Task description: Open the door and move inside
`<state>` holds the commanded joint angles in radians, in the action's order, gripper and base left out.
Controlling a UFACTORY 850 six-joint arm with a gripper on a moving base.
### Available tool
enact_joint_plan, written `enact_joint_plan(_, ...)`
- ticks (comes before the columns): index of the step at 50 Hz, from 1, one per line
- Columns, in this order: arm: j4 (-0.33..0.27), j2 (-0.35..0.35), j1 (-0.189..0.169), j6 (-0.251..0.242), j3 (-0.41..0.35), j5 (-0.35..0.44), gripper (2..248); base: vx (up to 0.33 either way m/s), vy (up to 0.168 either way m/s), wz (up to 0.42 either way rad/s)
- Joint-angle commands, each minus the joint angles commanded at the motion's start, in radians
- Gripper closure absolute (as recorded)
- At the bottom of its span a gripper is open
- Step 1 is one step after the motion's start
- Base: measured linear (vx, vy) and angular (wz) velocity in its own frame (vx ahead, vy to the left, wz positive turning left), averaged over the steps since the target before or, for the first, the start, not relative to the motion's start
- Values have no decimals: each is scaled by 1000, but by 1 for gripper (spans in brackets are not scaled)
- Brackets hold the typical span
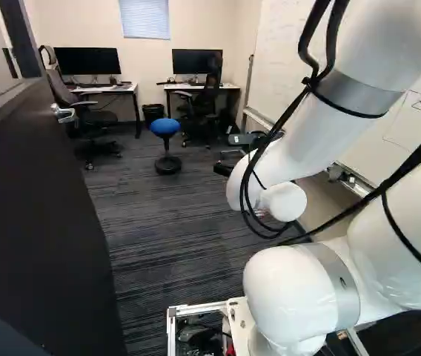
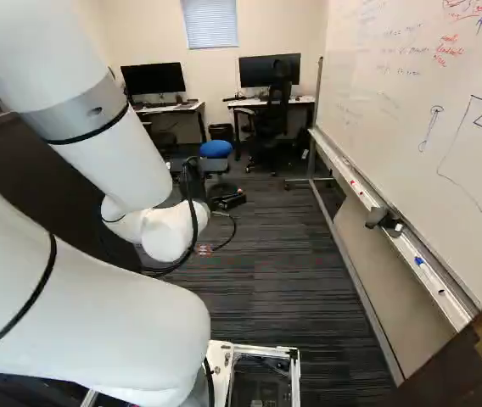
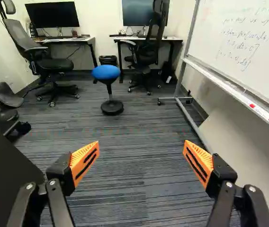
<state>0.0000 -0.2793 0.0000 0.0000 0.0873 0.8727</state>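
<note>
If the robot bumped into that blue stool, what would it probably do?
The stool would probably rock or tip, since its wide seat sits on a thin post. It seems unlikely to roll away upright: its round base shows no wheels. The seat looks padded, so a light bump probably wouldn't damage it.

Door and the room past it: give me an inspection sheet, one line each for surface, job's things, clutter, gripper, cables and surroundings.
Surface: striped dark carpet.
Job's things: dark door standing open at the left of the left base view, silver handle on it.
Clutter: blue-topped stool out on the carpet; office chairs by the desks.
Gripper: open, nothing seen between its fingers.
Cables: black ones strapped along the arm, looping loosely near the wrist.
Surroundings: monitors on the desks; wheeled whiteboard at the right of the right base view.
</note>
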Motion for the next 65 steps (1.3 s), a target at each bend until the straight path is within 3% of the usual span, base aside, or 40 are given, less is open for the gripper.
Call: enact_joint_plan(65, 0, 0, 0, 0, 0, 0, 3, 184, 4, -3)
